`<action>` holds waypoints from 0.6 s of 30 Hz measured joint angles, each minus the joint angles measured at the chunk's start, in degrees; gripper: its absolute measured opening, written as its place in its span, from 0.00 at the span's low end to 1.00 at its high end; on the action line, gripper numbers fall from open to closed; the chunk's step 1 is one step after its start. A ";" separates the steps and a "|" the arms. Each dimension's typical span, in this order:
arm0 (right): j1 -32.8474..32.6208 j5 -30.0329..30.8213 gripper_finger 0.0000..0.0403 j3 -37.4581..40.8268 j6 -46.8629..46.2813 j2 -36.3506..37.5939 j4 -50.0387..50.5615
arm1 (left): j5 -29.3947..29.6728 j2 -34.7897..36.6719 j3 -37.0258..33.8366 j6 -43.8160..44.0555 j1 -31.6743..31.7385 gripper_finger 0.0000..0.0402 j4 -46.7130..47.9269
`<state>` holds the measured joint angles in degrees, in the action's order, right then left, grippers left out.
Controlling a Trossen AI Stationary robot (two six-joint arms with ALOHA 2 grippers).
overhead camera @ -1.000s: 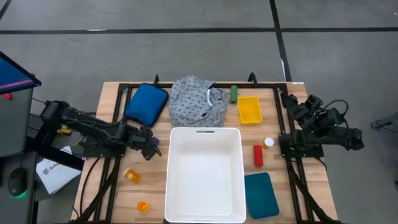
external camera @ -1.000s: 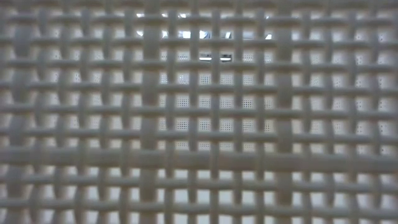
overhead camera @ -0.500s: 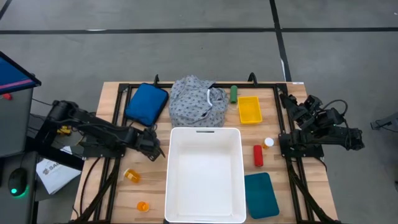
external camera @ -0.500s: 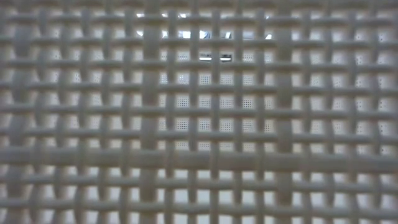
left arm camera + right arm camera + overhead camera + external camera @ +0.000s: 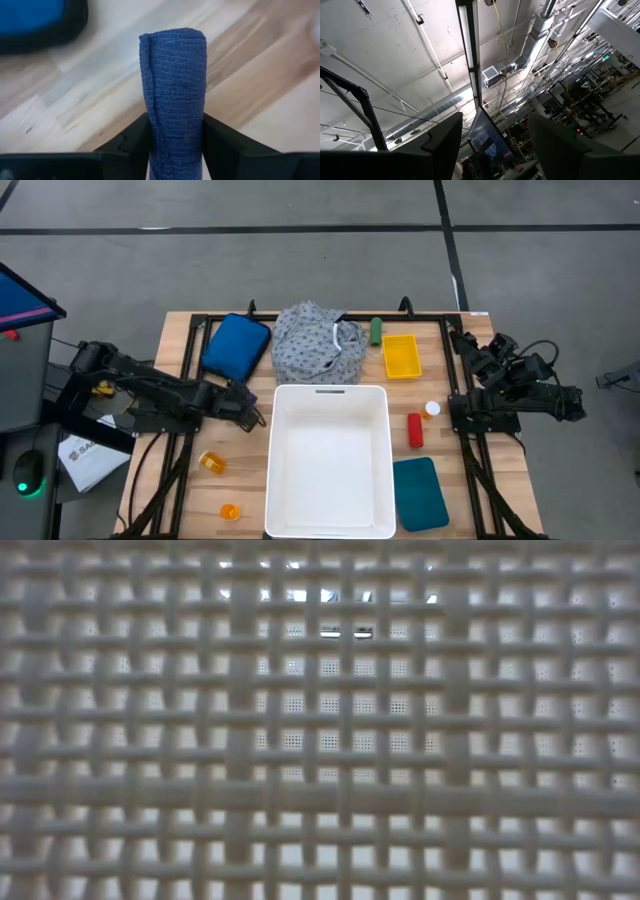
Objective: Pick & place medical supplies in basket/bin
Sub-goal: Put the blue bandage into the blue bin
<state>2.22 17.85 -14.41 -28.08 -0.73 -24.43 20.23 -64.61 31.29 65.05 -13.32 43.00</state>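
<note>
One dark blue bandage roll (image 5: 174, 95) sits pinched between the left gripper (image 5: 247, 404) fingers (image 5: 132, 142), low over the table (image 5: 180, 355) just left of the white basket (image 5: 330, 460). Dotted garment (image 5: 318, 345) lies behind the basket. Two orange pill bottles (image 5: 211, 462) lie front left, with one red cylinder (image 5: 415, 430), one green cylinder (image 5: 376, 331), one yellow tray (image 5: 401, 356), two blue pads (image 5: 235, 346). Right gripper (image 5: 492, 145) is parked at the right edge, fingers spread, holding nothing.
</note>
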 joint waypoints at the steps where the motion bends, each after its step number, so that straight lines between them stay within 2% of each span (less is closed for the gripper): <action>1: 0.00 0.00 0.55 0.00 -0.01 0.00 -0.02 | 0.96 2.07 0.00 -0.01 0.00 0.37 0.03; 5: 0.02 0.00 0.55 0.00 -0.31 0.00 -0.02 | 5.88 12.23 0.00 -0.03 0.00 0.38 -0.65; 9: 0.02 0.00 0.55 0.00 -0.39 0.00 0.00 | 13.63 22.59 0.00 -1.46 0.00 0.38 -4.95; 13: 0.04 0.02 0.55 0.00 0.85 0.00 -0.01 | 21.88 29.70 0.00 -7.77 0.20 0.37 -14.06; 18: 0.04 -0.42 0.55 -0.70 2.97 -1.70 0.90 | 23.74 31.55 0.00 -21.54 1.82 0.38 -32.43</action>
<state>2.26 17.43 -15.12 -25.11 -2.44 -23.52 43.97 -33.06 31.29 43.51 -11.50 10.57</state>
